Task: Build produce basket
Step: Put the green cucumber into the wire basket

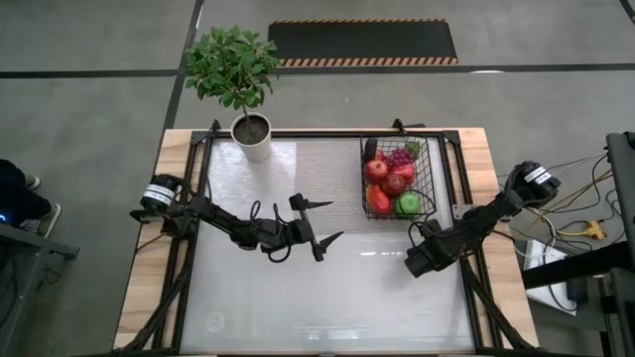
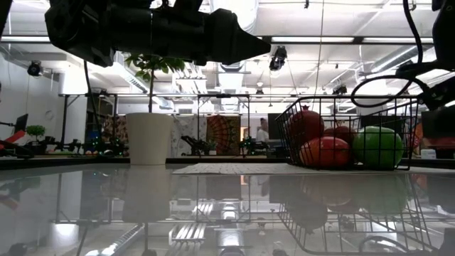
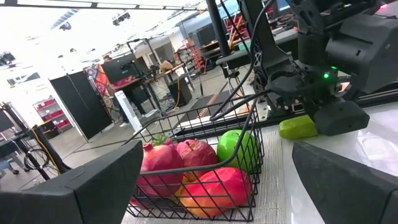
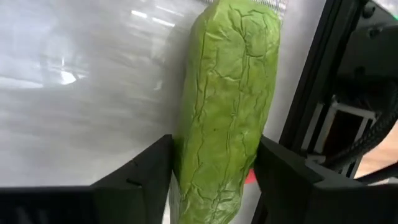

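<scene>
Glossy tabletop (image 1: 327,288): right gripper (image 4: 211,171) half-closed, fingers flanking green cucumber (image 4: 227,106).

**The room around our table**

From above we see a grey floor (image 1: 89,109) crossed by dark seams, and a black mat (image 1: 362,40) edged with orange-and-black hazard stripes lying beyond the table's far edge. Looking level across the table, we find white walls, a ceiling of pipes and ducts (image 2: 334,28) hung with bright strip lights, black metal frames (image 2: 92,107), and a patterned hanging (image 2: 224,131) in reds and oranges. A person (image 2: 263,133) stands far back.
</scene>
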Controlling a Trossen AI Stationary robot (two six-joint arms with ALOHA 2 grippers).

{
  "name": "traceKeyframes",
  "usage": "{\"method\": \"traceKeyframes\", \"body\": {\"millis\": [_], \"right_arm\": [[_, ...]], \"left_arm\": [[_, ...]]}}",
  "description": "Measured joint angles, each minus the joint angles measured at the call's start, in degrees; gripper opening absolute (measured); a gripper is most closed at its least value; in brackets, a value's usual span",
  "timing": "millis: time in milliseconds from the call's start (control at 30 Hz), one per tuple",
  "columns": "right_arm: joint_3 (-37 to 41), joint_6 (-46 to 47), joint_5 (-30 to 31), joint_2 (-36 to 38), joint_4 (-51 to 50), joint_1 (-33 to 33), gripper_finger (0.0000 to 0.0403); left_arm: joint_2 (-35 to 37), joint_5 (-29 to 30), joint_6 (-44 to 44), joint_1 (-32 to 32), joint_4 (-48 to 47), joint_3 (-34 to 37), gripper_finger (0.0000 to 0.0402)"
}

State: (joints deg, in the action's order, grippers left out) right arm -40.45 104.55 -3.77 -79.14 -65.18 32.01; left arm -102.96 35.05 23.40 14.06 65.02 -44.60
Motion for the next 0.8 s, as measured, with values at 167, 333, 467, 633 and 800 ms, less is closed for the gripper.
{"method": "traceKeyframes", "body": {"millis": [167,333,467,633,800], "right_arm": [[0.0,0.5,-0.8,1.0,0.2,0.0,0.0145],[-0.2,0.1,-2.5,2.9,0.2,0.0,0.0143],[-2.1,-3.7,-4.2,5.4,0.2,0.0,0.0151],[-6.6,-14.3,-5.9,8.2,3.7,0.0,0.0148],[-11.2,-28.3,-5.3,8.9,14.6,0.0,0.0149]], "left_arm": [[0.0,0.0,0.0,0.0,0.0,0.0,0.0394],[0.0,0.0,0.0,0.0,0.0,0.0,0.0394],[0.1,0.0,0.0,0.0,0.0,0.0,0.0394],[1.6,-0.3,1.0,0.0,0.1,-0.6,0.0394],[4.1,-0.4,2.9,0.2,0.1,-0.4,0.0394]]}}
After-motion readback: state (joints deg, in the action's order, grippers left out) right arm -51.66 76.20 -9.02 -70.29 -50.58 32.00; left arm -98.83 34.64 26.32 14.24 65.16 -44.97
